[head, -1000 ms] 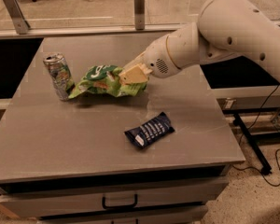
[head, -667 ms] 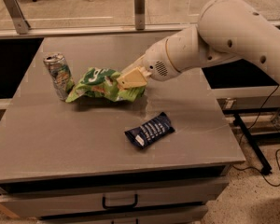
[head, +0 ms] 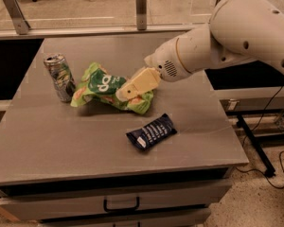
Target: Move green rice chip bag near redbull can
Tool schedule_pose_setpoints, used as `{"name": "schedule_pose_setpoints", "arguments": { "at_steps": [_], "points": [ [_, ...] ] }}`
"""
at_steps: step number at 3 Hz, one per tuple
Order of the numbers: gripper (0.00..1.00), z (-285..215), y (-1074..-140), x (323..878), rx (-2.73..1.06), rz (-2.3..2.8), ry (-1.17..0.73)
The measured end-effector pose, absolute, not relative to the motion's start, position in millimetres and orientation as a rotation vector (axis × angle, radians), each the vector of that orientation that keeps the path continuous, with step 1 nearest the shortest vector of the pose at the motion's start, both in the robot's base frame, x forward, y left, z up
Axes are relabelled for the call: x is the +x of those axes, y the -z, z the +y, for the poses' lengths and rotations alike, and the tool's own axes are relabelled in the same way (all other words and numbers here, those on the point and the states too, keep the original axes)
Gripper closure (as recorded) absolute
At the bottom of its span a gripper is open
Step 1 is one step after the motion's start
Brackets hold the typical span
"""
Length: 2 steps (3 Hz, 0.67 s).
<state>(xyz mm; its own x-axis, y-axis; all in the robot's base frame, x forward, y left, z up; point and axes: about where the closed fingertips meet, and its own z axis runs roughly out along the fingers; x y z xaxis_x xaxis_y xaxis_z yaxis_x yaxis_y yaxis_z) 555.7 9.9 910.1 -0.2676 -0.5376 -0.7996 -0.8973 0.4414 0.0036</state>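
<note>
The green rice chip bag [head: 102, 85] lies crumpled on the grey table [head: 61, 141], left of centre. Its left end is just right of the redbull can [head: 59, 77], almost touching it. The can is dented and stands upright near the table's left edge. My gripper [head: 125, 92] reaches in from the right on the white arm [head: 236, 37]. It is open over the bag's right half, and its cream fingers [head: 137, 83] cover part of the bag.
A dark blue packet with white stripes [head: 151, 131] lies on the table in front of the bag, towards the right. A glass railing with metal posts [head: 141, 6] runs behind the table. A drawer handle [head: 121, 205] shows below the front edge.
The gripper and the bag have shifted slightly lower and to the right. The bag's left end stays close beside the can, and the can and blue packet have not moved.
</note>
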Motion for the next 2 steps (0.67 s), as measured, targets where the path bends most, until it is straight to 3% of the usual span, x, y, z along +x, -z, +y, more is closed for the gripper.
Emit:
{"name": "schedule_pose_setpoints", "arguments": {
  "at_steps": [1,2],
  "points": [
    [0.00,-27.1,-935.6,559.5,-1.076,1.912,-0.550],
    [0.00,-108.2,-954.2,565.6,-0.799,1.934,-0.471]
  ]
}}
